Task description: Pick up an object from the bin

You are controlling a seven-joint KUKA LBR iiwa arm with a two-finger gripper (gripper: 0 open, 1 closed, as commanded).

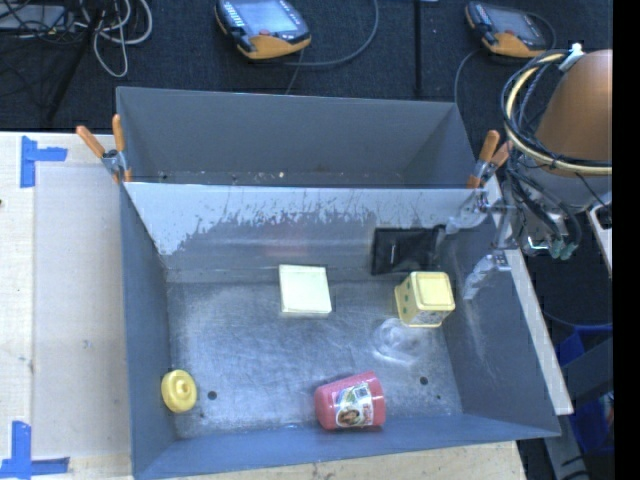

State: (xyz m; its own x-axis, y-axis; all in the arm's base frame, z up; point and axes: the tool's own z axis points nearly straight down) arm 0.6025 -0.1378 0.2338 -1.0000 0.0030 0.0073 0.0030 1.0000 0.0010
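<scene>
Gripper (483, 240): hanging at the right wall of the grey metal bin (290, 138), close under the rim towards the far right corner, beneath the arm's orange cover (588, 100). Whether it is standing wide or closed cannot be told, and nothing is showing in its grasp. Task status: judging by the layout, the pick is only beginning. Every item is lying on the bin floor, so choosing, descending, closing and lifting are all remaining. Nearest item: small yellow jar with a pale square lid (425, 299), sitting upright on the floor right of centre, near the gripper but apart from it. It is looking the likeliest candidate, though the gripper is not standing over it. Next: black flat object (404, 250), lying at the foot of the back slope, just behind the jar. Next: clear crumpled plastic piece (392, 341), lying just in front of the jar; whether the two are touching cannot be told. Further out: pale yellow square pad (305, 291), lying flat at mid-floor, well apart from the gripper. Further: pink can with a printed label (350, 402), lying on its side near the front wall. Farthest: yellow round disc (179, 390), resting near the front left corner.
</scene>
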